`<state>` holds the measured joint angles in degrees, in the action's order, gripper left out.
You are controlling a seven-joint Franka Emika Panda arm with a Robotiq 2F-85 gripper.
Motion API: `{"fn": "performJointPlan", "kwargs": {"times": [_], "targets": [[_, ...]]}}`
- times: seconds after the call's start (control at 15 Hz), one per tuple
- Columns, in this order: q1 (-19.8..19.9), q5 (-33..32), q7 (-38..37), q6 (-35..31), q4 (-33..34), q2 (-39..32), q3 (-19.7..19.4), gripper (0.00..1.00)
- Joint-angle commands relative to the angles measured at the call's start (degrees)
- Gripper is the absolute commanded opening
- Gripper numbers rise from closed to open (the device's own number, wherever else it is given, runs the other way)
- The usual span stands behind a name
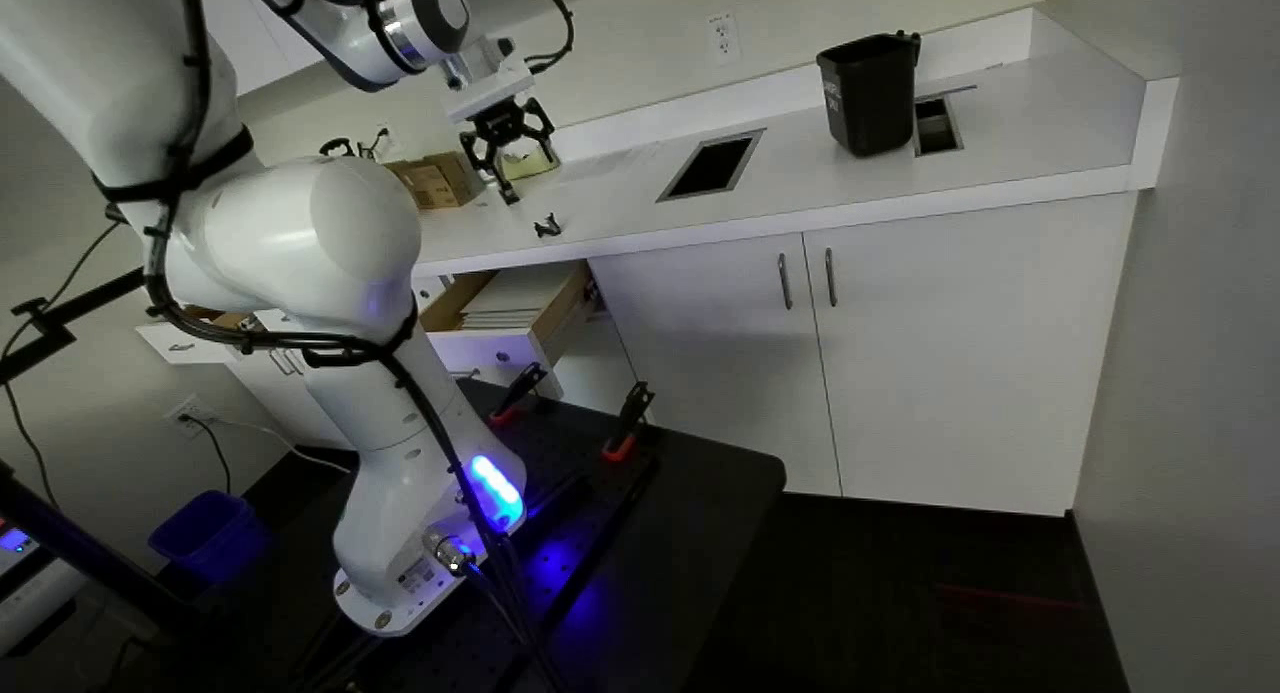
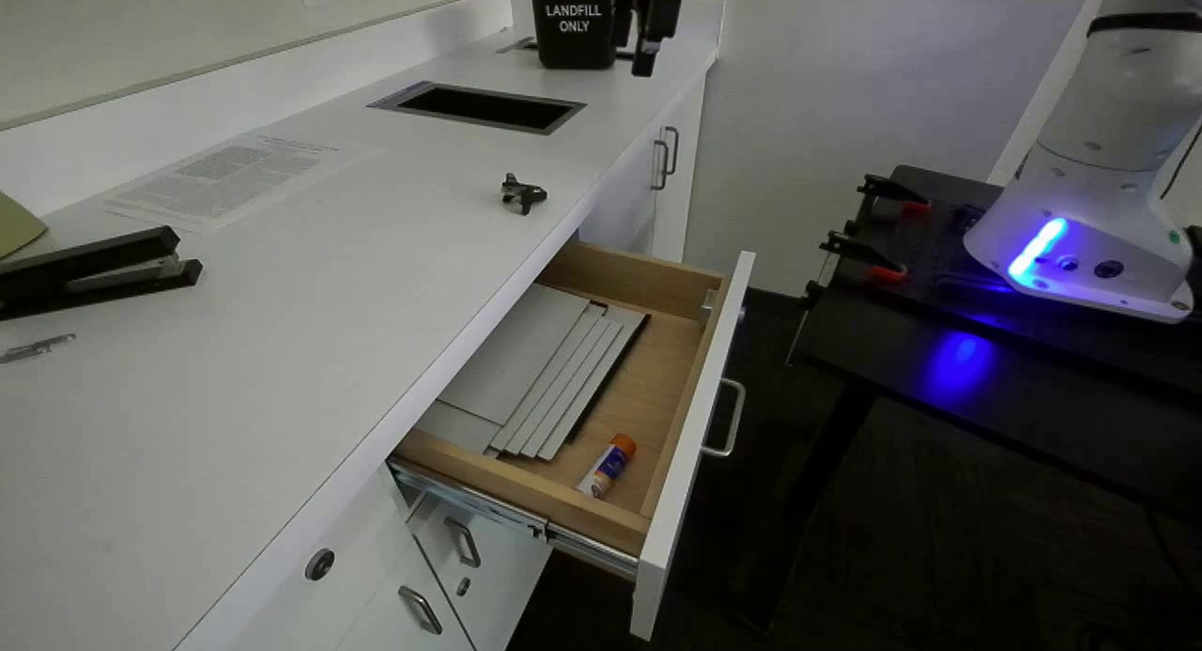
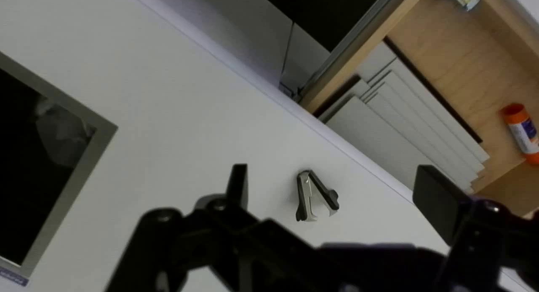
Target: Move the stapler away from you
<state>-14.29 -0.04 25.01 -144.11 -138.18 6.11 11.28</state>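
The black stapler [image 2: 99, 258] lies on the white counter [image 2: 310, 350], at the left edge of an exterior view that cuts off its back end. Its jaws stand partly apart. It is out of the wrist view, and I cannot make it out behind the arm elsewhere. My gripper [image 1: 532, 178] is open and empty, held above the counter. In the wrist view the gripper [image 3: 337, 191] has its fingers wide apart, with a small black and silver staple remover [image 3: 305, 195] showing on the counter below, between them. The gripper is well apart from the stapler.
An open drawer [image 2: 695, 435] with grey boards and a glue stick [image 2: 608, 465] juts out below the counter edge. A black bin [image 1: 868, 98], a framed cutout [image 1: 710, 165], a cardboard box [image 1: 435, 181], a pen [image 2: 38, 348] and a paper sheet [image 2: 235, 177] are on the counter.
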Motion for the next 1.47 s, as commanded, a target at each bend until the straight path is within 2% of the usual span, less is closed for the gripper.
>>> {"fn": "performJointPlan", "kwargs": {"times": [0.0,0.13,0.27,0.8,1.4], "targets": [[-1.05,11.51,14.76,-8.59,4.94,-10.13,-1.07,1.0],[0.75,17.87,23.52,-10.1,8.09,-15.08,1.18,1.0],[2.61,19.37,27.62,-9.66,11.22,-19.13,3.31,1.0],[6.1,12.71,27.64,-10.08,17.13,-28.0,7.19,1.0],[7.88,8.83,27.84,-9.99,19.14,-31.89,9.75,1.0]]}}
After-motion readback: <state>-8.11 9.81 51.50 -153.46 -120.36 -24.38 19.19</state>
